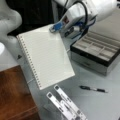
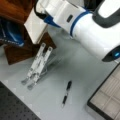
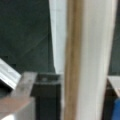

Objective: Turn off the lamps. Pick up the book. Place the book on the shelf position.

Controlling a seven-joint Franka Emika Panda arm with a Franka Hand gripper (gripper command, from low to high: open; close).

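gripper (image 1: 57,27) clenched on the book's (image 1: 46,56) top edge in a front view, holding it lifted and tilted clear above the metal stand (image 1: 65,105), with the wooden block (image 1: 15,95) at lower left, so pickup looks done, not placed.

lamp (image 1: 5,27) cropped, claw (image 1: 55,27) jaws blurred

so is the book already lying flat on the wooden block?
No: in a front view the book hangs tilted in the air, held at its top corner by the gripper, with the wooden block below it.
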